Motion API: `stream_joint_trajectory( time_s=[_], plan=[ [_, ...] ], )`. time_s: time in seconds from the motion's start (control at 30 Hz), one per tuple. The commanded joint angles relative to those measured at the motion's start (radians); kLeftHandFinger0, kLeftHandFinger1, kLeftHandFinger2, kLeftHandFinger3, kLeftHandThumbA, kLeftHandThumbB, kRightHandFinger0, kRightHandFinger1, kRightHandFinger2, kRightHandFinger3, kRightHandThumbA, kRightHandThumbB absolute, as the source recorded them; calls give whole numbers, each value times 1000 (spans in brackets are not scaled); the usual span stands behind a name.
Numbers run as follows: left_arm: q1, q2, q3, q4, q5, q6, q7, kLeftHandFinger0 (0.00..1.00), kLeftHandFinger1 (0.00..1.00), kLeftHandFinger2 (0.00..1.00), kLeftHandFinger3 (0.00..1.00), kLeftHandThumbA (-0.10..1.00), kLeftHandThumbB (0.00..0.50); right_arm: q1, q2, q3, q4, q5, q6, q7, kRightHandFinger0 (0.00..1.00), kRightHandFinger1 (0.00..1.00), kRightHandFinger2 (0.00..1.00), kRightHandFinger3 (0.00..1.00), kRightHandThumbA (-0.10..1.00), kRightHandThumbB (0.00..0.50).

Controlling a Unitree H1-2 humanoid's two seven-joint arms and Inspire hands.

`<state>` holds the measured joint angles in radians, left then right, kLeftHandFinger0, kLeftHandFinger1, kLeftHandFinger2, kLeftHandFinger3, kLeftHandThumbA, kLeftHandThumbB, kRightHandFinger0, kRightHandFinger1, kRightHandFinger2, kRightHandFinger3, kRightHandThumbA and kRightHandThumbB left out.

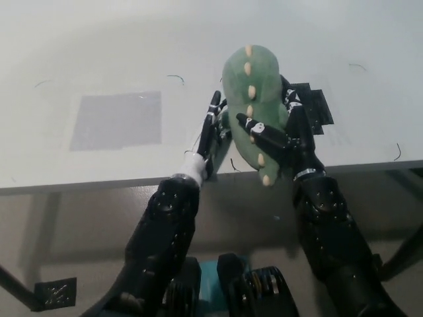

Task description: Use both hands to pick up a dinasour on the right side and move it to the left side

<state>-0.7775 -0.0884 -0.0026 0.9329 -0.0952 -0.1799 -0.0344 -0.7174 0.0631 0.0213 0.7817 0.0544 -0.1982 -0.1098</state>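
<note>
**Black arms, pale wrist**

Both forearms are bulky, glossy black shells dotted with small screws. The left hand (213, 129) has dark slim fingers with white markings above a white wrist cuff. The right hand (284, 135) is black, with a silvery wrist band.

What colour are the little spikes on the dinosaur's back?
Cream-coloured spikes run down the soft green plush dinosaur, shown in the head view.
</note>
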Motion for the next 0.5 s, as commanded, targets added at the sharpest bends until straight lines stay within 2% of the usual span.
stream_joint_trajectory(
  time_s=[0.0,0.07,0.1,0.17,0.27,0.33,0.47],
  plan=[
    [46,-8,-32,-49,26,121,-29,1000,1000,1000,1000,1000,137,12,87,57,17,-25,115,55,1000,1000,1000,1000,1000,96],
    [59,3,-35,-83,35,125,-17,1000,1000,1000,1000,1000,139,6,93,68,16,-28,114,59,1000,1000,1000,1000,1000,75],
    [65,13,-37,-98,37,130,-20,1000,1000,1000,1000,1000,157,1,99,68,20,-20,115,64,1000,1000,1000,1000,1000,76],
    [77,26,-34,-122,46,126,1,1000,1000,1000,1000,1000,130,-11,106,80,28,-23,113,76,1000,1000,1000,1000,1000,79],
    [70,30,-35,-122,46,119,3,1000,1000,1000,1000,1000,120,-19,96,89,23,-19,123,95,1000,1000,1000,1000,1000,100],
    [84,49,-28,-143,46,95,6,1000,1000,1000,1000,1000,147,-33,101,113,32,-31,102,115,1000,1000,1000,1000,1000,62],
    [104,58,-5,-172,21,84,5,1000,1000,1000,1000,1000,146,-47,109,147,26,-44,117,102,1000,1000,1000,1000,1000,111]
  ],
)
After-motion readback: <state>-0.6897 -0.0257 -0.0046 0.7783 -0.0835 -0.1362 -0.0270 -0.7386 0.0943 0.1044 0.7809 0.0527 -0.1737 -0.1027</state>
